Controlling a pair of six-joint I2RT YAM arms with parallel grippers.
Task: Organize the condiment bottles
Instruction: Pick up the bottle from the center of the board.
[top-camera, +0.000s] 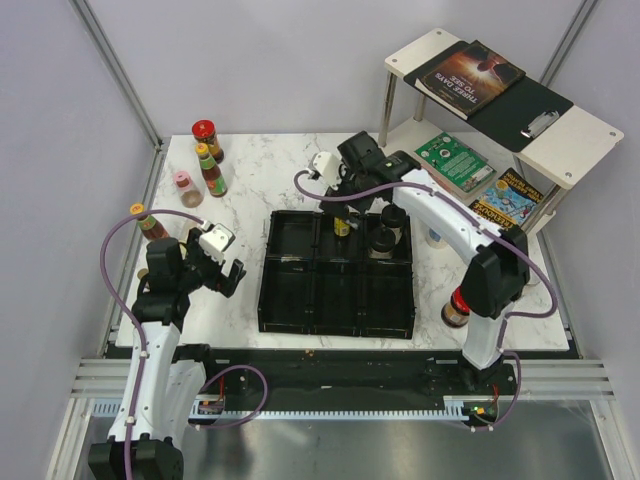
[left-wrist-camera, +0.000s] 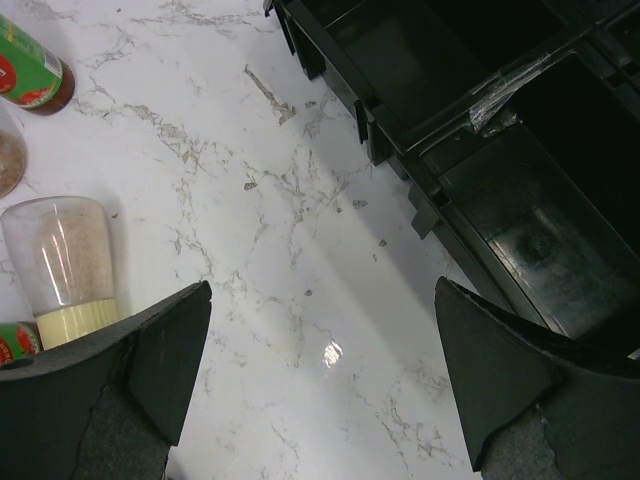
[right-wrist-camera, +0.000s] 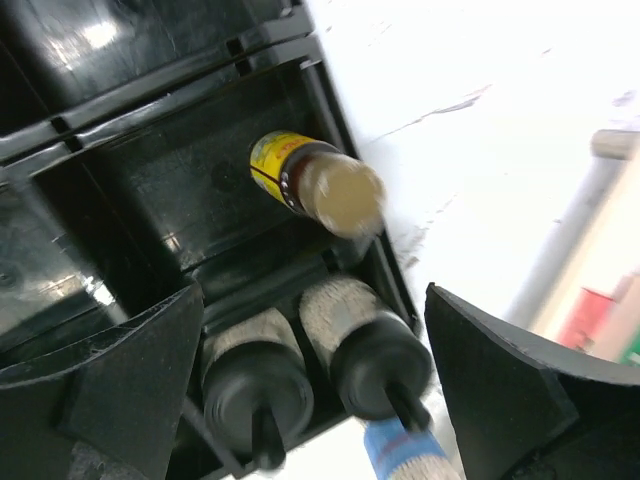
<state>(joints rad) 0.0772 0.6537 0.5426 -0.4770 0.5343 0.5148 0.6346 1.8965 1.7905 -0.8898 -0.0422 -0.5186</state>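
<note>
A yellow-capped sauce bottle (top-camera: 342, 226) and two black-lidded jars (top-camera: 383, 243) (top-camera: 396, 218) stand in the back compartments of the black tray (top-camera: 290, 300). My right gripper (top-camera: 352, 205) hovers open and empty above them. Its wrist view shows the yellow-capped bottle (right-wrist-camera: 322, 186), both jars (right-wrist-camera: 255, 380) (right-wrist-camera: 368, 345) and a blue-capped jar (right-wrist-camera: 405, 452) outside the tray. My left gripper (top-camera: 228, 270) is open and empty over bare marble left of the tray (left-wrist-camera: 450, 130). A clear shaker (left-wrist-camera: 60, 262) lies by its left finger. A red-capped jar (top-camera: 205, 135), a sauce bottle (top-camera: 211, 171) and a pink-lidded shaker (top-camera: 186, 188) stand back left.
Another yellow-capped bottle (top-camera: 150, 225) stands by the left arm. A blue-capped jar (top-camera: 435, 238) and a red-capped jar (top-camera: 457, 308) stand right of the tray. A white shelf (top-camera: 590, 140) with books fills the back right corner.
</note>
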